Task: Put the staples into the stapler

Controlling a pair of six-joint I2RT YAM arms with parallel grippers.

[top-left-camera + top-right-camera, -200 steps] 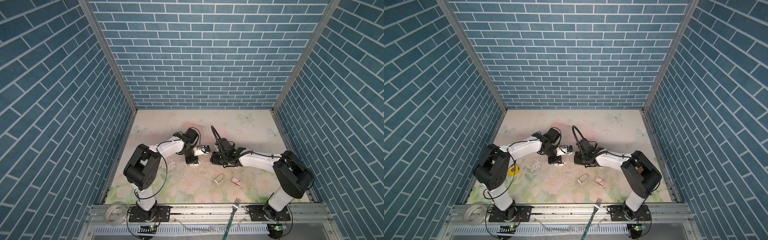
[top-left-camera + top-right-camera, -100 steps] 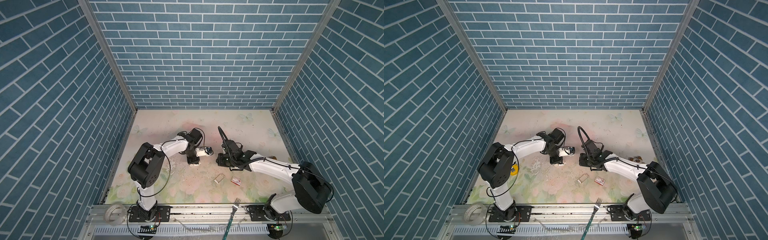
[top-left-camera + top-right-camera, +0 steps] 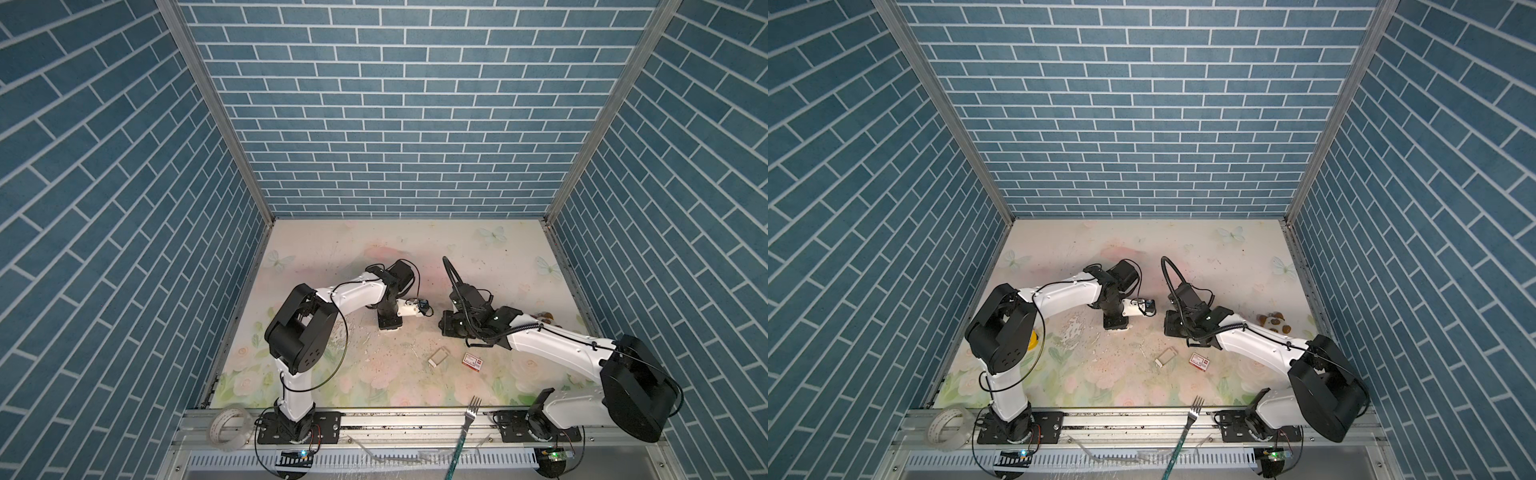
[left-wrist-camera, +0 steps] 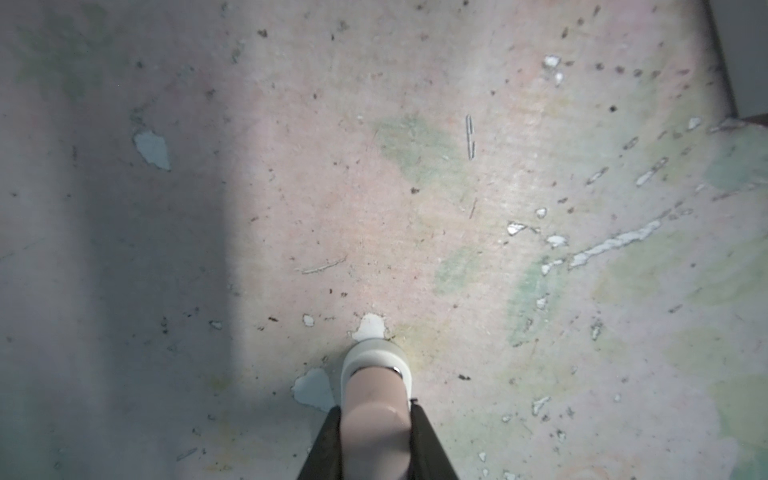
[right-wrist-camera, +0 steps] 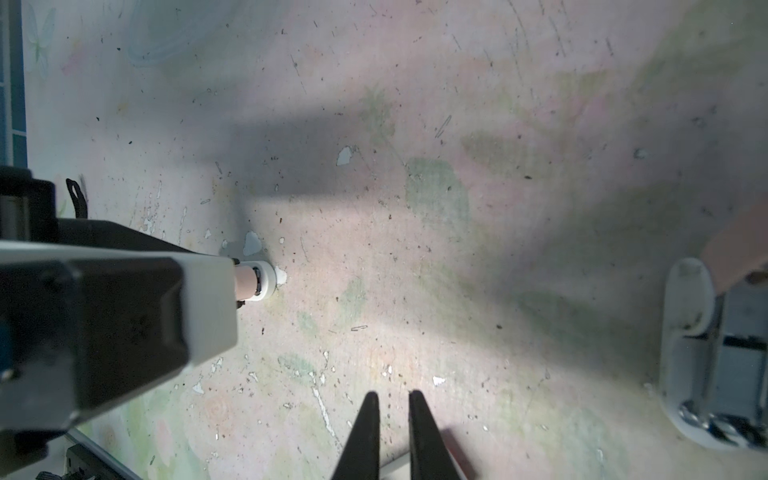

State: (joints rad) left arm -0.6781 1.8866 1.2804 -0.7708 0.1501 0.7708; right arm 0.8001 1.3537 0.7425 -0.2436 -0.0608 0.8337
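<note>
My left gripper (image 3: 388, 327) (image 4: 374, 407) points straight down, shut on a pinkish tube (image 4: 376, 374) (image 5: 259, 280) whose white end rests on the mat. The stapler (image 5: 685, 353), with a white base, metal channel and raised pink top, shows only in the right wrist view; my right arm hides it in both top views. My right gripper (image 3: 448, 331) (image 5: 392, 395) hovers low between the two, jaws a narrow gap apart with nothing in them. The staples lie in a pale tray (image 3: 438, 356) (image 3: 1166, 357) nearer the front, beside the white-and-red box (image 3: 473, 360) (image 3: 1200, 360).
A fork (image 3: 467, 419) and a tape roll (image 3: 230, 428) lie on the front rail. Brown lumps (image 3: 1273, 321) sit at the right edge and a yellow thing (image 3: 1034, 338) behind my left arm. Chips and scratches (image 4: 470, 137) dot the worn mat. Brick walls enclose three sides.
My right arm's elbow has swung out toward the front right and its gripper has shifted slightly right. My left gripper has stayed at the same spot on the mat.
</note>
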